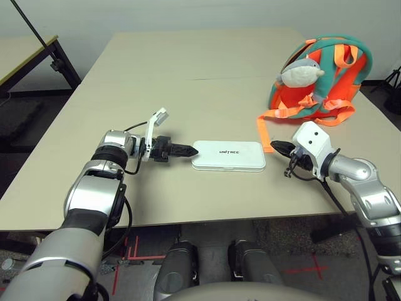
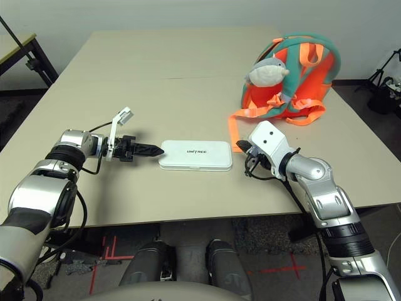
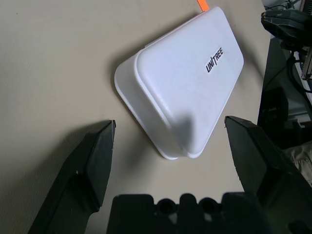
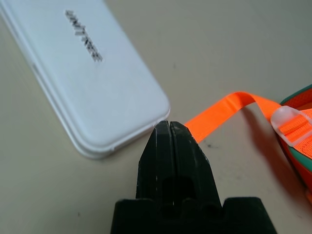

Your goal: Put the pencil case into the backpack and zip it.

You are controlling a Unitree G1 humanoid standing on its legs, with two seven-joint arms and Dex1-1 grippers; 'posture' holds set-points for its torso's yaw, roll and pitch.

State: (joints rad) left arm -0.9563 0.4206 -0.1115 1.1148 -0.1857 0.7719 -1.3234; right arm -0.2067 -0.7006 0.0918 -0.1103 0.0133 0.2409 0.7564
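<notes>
The white pencil case with dark "UNITREE" lettering lies flat on the table near its front edge. My left gripper sits at the case's left end, open, its fingers spread wide just short of the case with nothing between them. My right gripper is shut and empty, its tips by the case's right end and over an orange strap. The teal and orange backpack stands at the back right with a plush shark on it.
The loose orange strap trails from the backpack toward the pencil case. The tan table spreads wide behind and to the left of the case. A dark-framed bench stands off the table's left side.
</notes>
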